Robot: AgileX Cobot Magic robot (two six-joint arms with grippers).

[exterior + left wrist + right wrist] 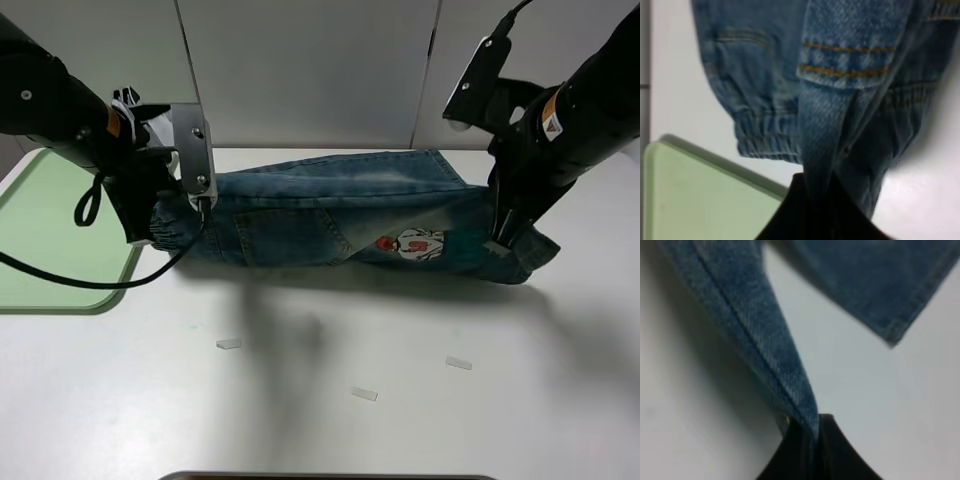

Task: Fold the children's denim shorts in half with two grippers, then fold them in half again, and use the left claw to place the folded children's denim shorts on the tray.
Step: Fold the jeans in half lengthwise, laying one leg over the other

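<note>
The children's denim shorts (330, 215) hang between my two grippers above the white table, with the cartoon patch (412, 243) facing up near the right end. My left gripper (203, 203) is shut on the waist end at the left, and denim runs into its jaws in the left wrist view (820, 150). My right gripper (497, 238) is shut on the leg-hem end at the right, pinching a denim seam in the right wrist view (790, 390). The light-green tray (45, 250) lies at the far left and also shows in the left wrist view (695, 200).
Small whitish tape strips (228, 344) (365, 394) (458, 363) lie on the table in front of the shorts. A grey partition wall (310, 70) stands behind. A black cable (90, 280) trails from the left arm over the tray's corner.
</note>
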